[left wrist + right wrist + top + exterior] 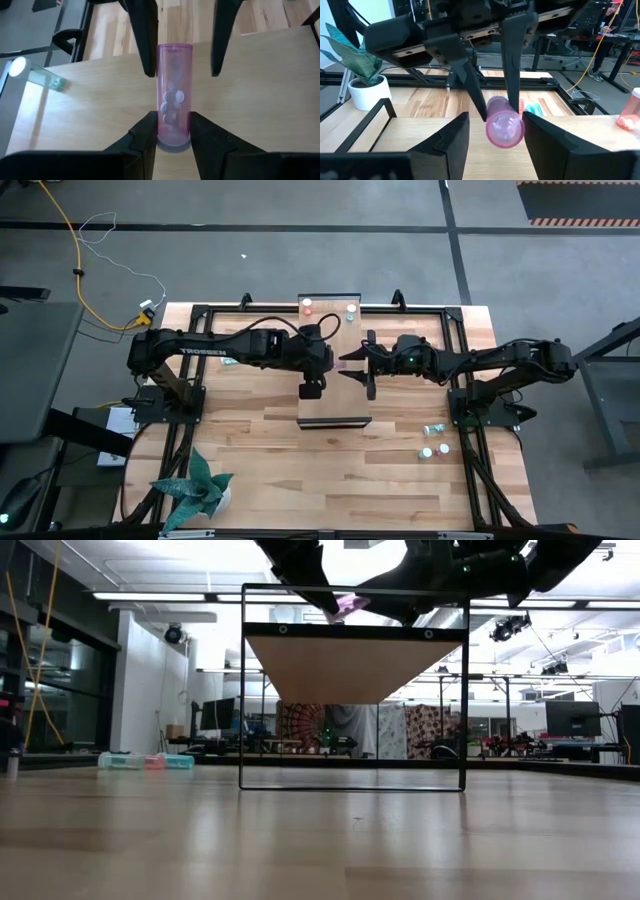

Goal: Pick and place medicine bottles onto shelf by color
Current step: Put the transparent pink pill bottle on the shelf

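A pink translucent medicine bottle (174,95) with white pills inside hangs over the light-wood shelf (335,405), with my left gripper (173,142) shut on it. My right gripper (496,137) faces it from the table's right and is open. Its fingers stand on either side of the bottle's free pink end (505,127). One finger (540,137) is close against that end; I cannot tell whether it touches. In the high view the bottle (343,365) lies between the two grippers. A red bottle (307,306) and a teal bottle (351,309) stand upright on the shelf's far end. My left gripper pinches the pink bottle between its two fingers at the pale end (174,134) nearest the wrist. The fingers slant down from the table's left and lie along the bottle. The bottle sticks out beyond the fingertips toward my right gripper, lifted clear of the shelf.
Teal bottles (435,430) lie on the table's right part near my right arm's base. More bottles (140,761) lie on the table to the left of the shelf. A potted plant (195,490) stands at the near left corner. A black frame (352,690) carries the shelf.
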`<state>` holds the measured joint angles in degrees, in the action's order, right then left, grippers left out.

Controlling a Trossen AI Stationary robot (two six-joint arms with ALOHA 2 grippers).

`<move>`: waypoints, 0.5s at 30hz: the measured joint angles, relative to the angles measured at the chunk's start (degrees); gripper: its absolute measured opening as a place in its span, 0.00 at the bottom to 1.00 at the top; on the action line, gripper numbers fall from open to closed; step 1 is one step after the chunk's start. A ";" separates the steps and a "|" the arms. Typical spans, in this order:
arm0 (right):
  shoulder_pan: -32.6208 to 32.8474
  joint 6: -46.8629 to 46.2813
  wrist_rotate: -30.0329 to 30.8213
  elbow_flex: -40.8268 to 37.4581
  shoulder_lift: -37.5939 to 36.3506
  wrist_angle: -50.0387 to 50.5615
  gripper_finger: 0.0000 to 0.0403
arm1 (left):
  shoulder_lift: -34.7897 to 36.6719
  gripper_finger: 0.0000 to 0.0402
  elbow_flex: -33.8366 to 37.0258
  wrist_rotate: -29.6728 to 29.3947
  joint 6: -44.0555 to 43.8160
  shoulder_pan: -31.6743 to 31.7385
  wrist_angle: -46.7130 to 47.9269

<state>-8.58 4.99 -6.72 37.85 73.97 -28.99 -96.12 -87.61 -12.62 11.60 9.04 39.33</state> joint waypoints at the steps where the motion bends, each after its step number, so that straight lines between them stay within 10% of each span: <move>1: 0.00 0.00 0.00 0.00 0.00 0.00 0.42 | 0.00 0.24 0.00 0.00 0.00 0.00 -0.04; 15: -0.02 0.00 -0.01 -0.02 0.00 0.02 0.24 | 0.00 0.24 0.00 -0.09 -0.04 -0.01 -0.04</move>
<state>-8.60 4.99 -6.73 37.82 73.97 -28.97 -96.12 -87.61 -12.71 11.55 9.02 39.29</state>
